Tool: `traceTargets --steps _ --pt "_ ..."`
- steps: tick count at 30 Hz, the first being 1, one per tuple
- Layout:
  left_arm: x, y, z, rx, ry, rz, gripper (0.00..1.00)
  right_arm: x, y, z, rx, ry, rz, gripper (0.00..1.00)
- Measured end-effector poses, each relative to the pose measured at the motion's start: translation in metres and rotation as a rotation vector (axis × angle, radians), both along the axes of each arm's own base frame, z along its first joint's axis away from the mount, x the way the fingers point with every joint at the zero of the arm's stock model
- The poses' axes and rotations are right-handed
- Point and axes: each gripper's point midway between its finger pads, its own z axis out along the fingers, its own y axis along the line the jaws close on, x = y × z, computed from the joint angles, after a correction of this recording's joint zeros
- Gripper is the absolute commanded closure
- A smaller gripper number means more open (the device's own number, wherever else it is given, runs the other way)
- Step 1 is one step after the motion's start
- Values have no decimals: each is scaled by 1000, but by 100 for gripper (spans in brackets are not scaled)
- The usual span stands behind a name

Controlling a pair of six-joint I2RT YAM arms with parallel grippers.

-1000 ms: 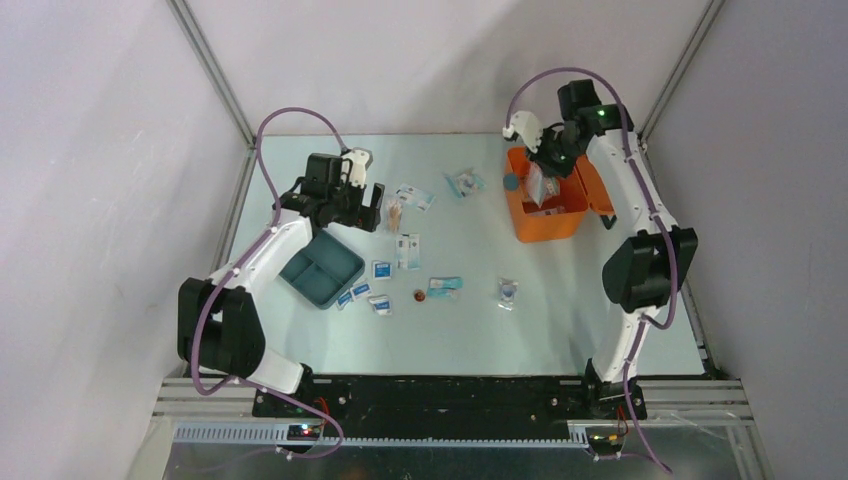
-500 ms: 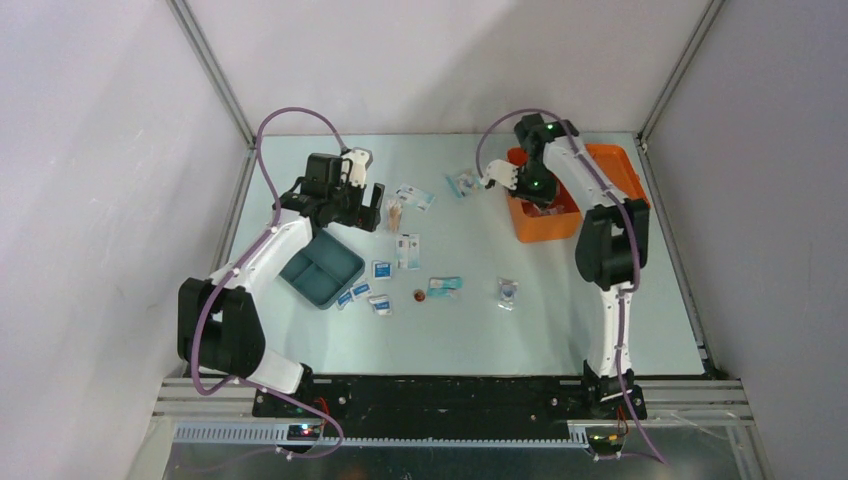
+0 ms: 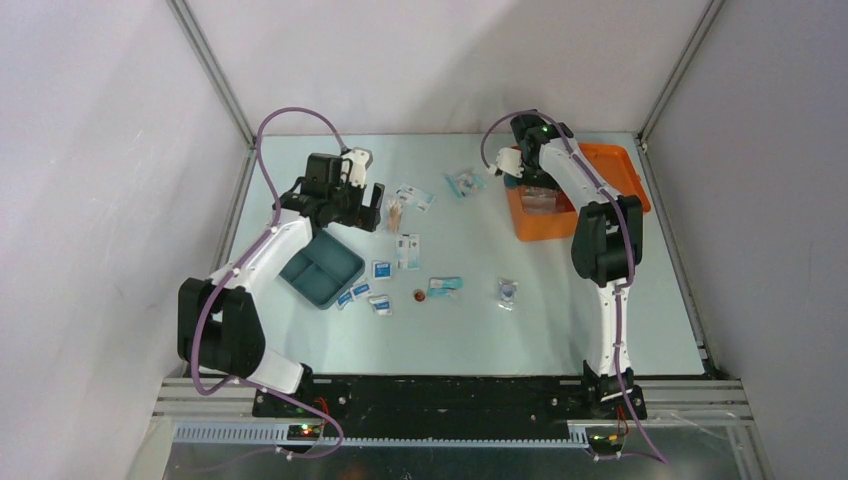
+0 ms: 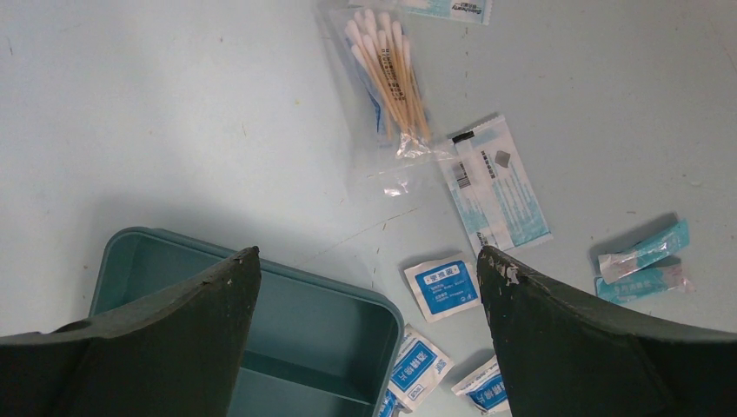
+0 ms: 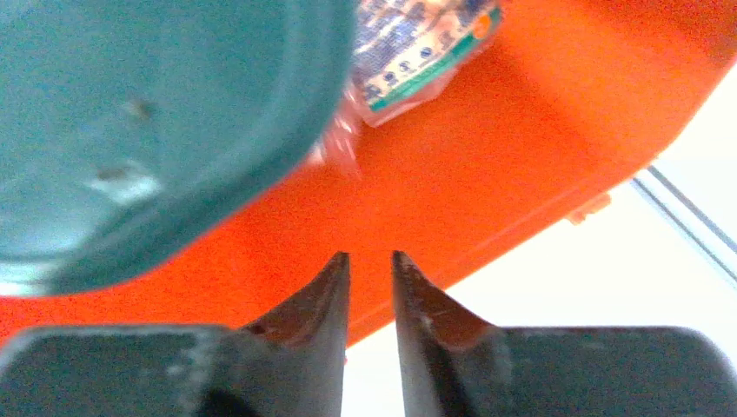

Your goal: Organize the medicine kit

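Two arms, one kit: right gripper hangs at the orange box

Two grippers work opposite sides of the table (image 3: 560, 300). The medicine kit (image 3: 548, 222) sits toward the far right corner. Its lid is thrown open toward the right edge, and its long side appears to run from far edge to near. The right gripper (image 3: 507, 162) hangs at the kit's far left corner, its jaws parted by a sliver and gripping nothing. Its wrist view shows orange wall straight beyond the tips, a printed packet (image 5: 426, 39) inside, and a round teal shape (image 5: 130, 113) too close to identify.

The left gripper (image 3: 365, 205) is spread wide and empty, well apart from the kit. It hovers over the far rim of the teal tray (image 3: 352, 266) near the left edge, with a cotton-swab packet (image 4: 387, 74) just beyond its fingers.

Loose sachets (image 3: 381, 268) lie across the middle, to the kit's left. A clear packet (image 3: 465, 182) lies near the kit's left wall. The right arm is the nearer one, so its next reach likely goes leftward.
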Motion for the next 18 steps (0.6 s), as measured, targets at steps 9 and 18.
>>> traceTargets --steps 9,18 --pt "0 0 0 0 0 0 1 9 -6 20 -30 -70 -34 53" --pt "7 -2 2 -2 -3 0 1 24 31 21 331 -147 -173 53"
